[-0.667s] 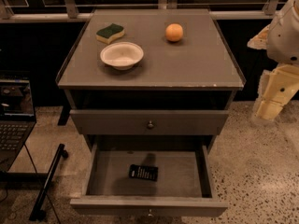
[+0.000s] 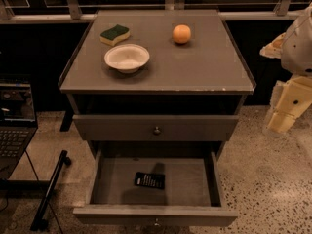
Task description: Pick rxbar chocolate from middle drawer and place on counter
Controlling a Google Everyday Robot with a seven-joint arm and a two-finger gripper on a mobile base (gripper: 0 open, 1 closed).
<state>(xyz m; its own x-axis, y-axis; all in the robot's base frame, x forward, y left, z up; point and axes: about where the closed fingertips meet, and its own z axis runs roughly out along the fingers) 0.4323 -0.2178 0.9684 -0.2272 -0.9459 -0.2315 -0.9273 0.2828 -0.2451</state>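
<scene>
The rxbar chocolate (image 2: 149, 180), a flat black bar with white print, lies on the grey floor of the open middle drawer (image 2: 195, 184), left of centre. The drawer is pulled out at the bottom of the cabinet. The counter (image 2: 204, 62) is the flat grey top above it. My gripper (image 2: 282, 117) hangs at the right edge of the camera view, beside the cabinet and higher than the counter, well away from the bar and touching nothing.
On the counter are a white bowl (image 2: 126, 57), a green-and-yellow sponge (image 2: 115, 34) and an orange (image 2: 181, 33). A shut grey drawer front with a knob (image 2: 156, 129) sits above the open drawer. A laptop (image 2: 14, 126) stands on the left. The floor is speckled.
</scene>
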